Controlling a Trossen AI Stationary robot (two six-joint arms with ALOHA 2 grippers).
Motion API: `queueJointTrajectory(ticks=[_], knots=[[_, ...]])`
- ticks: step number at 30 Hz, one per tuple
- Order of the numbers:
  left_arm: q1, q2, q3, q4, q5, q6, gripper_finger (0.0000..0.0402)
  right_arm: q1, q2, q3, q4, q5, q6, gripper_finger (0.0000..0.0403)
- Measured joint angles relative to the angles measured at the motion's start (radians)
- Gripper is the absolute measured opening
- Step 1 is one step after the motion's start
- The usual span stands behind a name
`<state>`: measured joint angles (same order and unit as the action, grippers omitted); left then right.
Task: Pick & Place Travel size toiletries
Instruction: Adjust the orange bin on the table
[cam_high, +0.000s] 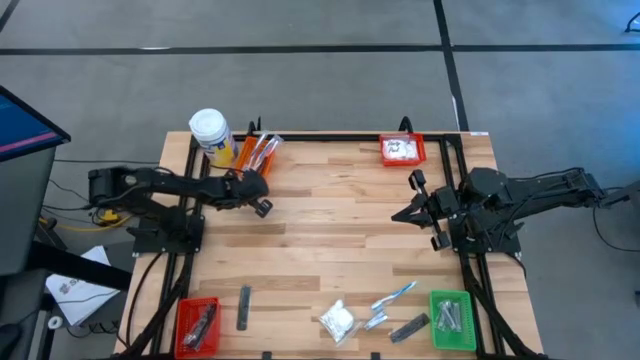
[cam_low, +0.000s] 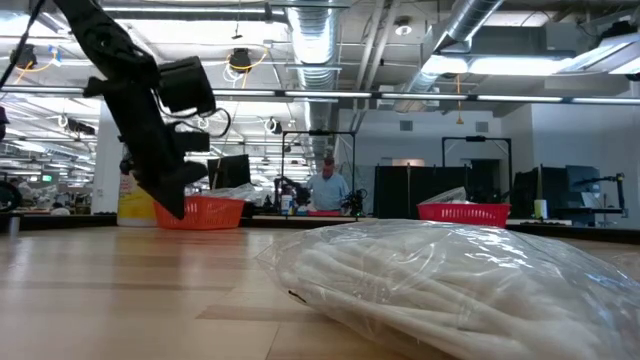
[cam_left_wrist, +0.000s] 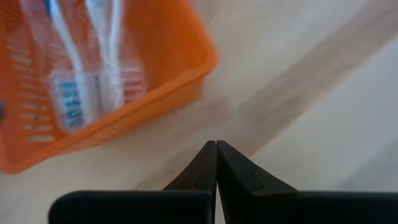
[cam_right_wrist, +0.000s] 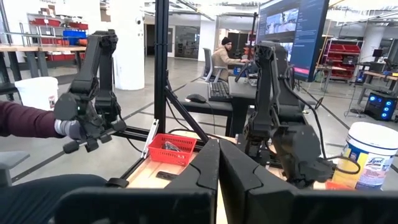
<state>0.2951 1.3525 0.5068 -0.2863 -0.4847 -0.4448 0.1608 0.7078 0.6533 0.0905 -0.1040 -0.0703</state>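
Observation:
Several toiletries lie near the table's near edge: a white puffy packet (cam_high: 338, 320) (cam_low: 450, 275), a white-blue toothbrush (cam_high: 393, 297), a silvery sachet (cam_high: 375, 320) and two dark flat bars (cam_high: 408, 327) (cam_high: 244, 307). My left gripper (cam_high: 262, 207) (cam_left_wrist: 216, 146) is shut and hovers above bare wood beside the orange bin (cam_high: 257, 152) (cam_left_wrist: 93, 81), which holds toothbrushes (cam_left_wrist: 74, 68). My right gripper (cam_high: 400, 214) (cam_right_wrist: 217, 146) is shut, raised over the table's right half and pointing toward the left arm. Neither gripper holds anything.
A white-capped yellow jar (cam_high: 210, 135) stands at the far left corner. A red bin (cam_high: 402, 150) with white packets is at the far right, a red bin (cam_high: 198, 325) at the near left, a green bin (cam_high: 452, 320) at the near right. Bare wood (cam_high: 330, 230) spans the middle. A person's sleeve (cam_right_wrist: 25, 118) shows beyond the table.

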Motion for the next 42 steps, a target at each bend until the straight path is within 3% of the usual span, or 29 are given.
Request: queueJointTrajectory(ticks=[7, 18, 42], knots=[[0.018, 0.068, 0.000, 0.061, -0.041, -0.008, 0.0000, 0.001, 0.000, 0.000, 0.000, 0.000, 0.000, 0.0000], [0.088, 0.079, 0.000, 0.211, -0.073, -0.006, 0.0000, 0.000, 0.000, 0.000, 0.000, 0.000, 0.000, 0.0000], [0.161, 0.078, 0.000, 0.345, -0.037, 0.054, 0.0000, 0.000, 0.000, 0.000, 0.000, 0.000, 0.000, 0.0000]])
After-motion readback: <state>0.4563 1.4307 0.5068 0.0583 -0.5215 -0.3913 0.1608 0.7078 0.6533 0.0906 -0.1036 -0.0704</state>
